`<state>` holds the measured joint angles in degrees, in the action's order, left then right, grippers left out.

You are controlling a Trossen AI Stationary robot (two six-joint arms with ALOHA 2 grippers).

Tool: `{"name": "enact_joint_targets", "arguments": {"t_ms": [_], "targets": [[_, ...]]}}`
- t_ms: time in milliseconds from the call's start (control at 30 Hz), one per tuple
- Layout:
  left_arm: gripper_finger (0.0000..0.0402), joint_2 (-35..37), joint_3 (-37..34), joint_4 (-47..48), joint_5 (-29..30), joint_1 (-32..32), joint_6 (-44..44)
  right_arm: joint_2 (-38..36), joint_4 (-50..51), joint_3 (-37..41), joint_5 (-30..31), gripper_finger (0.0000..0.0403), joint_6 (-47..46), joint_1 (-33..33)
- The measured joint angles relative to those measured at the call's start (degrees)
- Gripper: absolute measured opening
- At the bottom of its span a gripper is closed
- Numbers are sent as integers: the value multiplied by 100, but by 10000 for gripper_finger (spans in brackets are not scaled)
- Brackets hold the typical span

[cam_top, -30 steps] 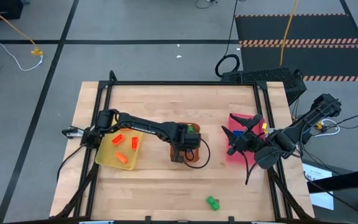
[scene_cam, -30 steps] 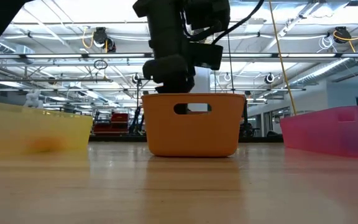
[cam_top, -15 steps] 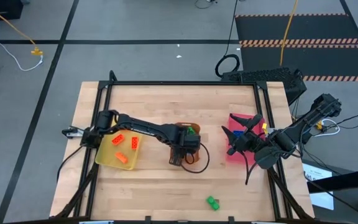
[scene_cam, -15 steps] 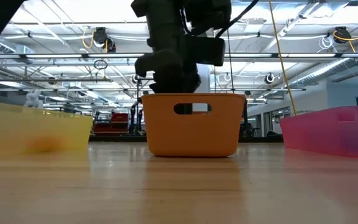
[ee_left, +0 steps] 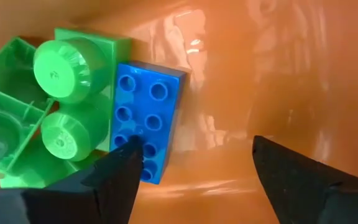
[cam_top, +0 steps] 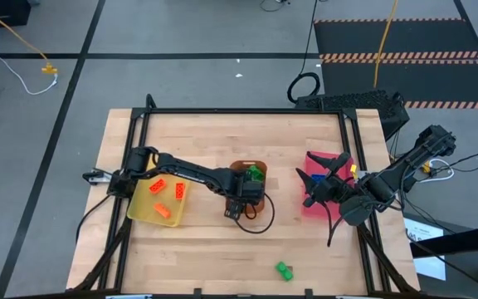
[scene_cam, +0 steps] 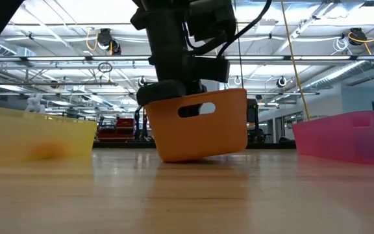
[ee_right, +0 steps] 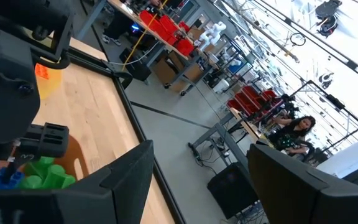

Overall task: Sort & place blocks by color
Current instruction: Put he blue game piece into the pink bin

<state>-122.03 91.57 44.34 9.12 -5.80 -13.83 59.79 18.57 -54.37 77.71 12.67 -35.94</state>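
Observation:
The orange tray (scene_cam: 206, 133) stands tipped at the table's middle. My left gripper (ee_left: 194, 155) is open and reaches down into it from above. Inside lie a blue block (ee_left: 146, 118) and green blocks (ee_left: 55, 106), the blue one beside one fingertip. A lone green block (cam_top: 284, 269) lies on the table near the front edge. Orange blocks (cam_top: 161, 188) lie in the yellow tray (cam_top: 143, 208) at the left. My right gripper (ee_right: 201, 186) hangs open and level above the pink tray (cam_top: 332, 158) at the right. My left gripper stands with its open fingers inside the orange tray (cam_top: 241, 167), pointing steeply down. The tray rests only on its left bottom edge (scene_cam: 167, 158), and its right end is off the table. The tray's wall hides where the fingers bear on it. Whether one fingertip (ee_left: 126, 168) touches the blue block, I cannot tell.
The pink tray holds a blue block (cam_top: 317, 177). Black frame rails (cam_top: 239, 110) run along the table's far edge and both sides. Bare wood lies between the trays and along the front, around the lone green block.
My left gripper has sunk a little deeper inside the orange tray and has rolled a little. The tray, flat on the table before, has tipped. Its right end has come up while its left bottom edge stays down.

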Motion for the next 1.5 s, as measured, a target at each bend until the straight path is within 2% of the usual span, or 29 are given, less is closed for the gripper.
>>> {"name": "enact_joint_targets", "arguments": {"t_ms": [267,567,767,867,1000,1100,1267,1433,1500], "targets": [[275,246,65,200,21,11,-172,-2,24,0,0,247,0,0],[275,438,65,259,-14,192,-596,-2,63,0,0,247,0,199],[275,397,65,240,-351,432,-750,-2,9,203,-148,247,0,376],[275,397,65,226,-531,532,-484,-2,-31,393,-142,247,56,518],[275,397,65,225,-1071,593,73,-2,-61,523,-138,247,136,672],[276,397,65,221,-1171,557,539,-2,-111,527,-136,247,134,715],[276,292,65,154,-1028,518,1058,-2,-233,527,-137,247,191,715],[276,52,70,188,-226,377,73,-2,-294,529,-144,247,231,711],[276,-11,85,174,-96,327,-42,-2,-363,529,-143,247,299,710]]}}
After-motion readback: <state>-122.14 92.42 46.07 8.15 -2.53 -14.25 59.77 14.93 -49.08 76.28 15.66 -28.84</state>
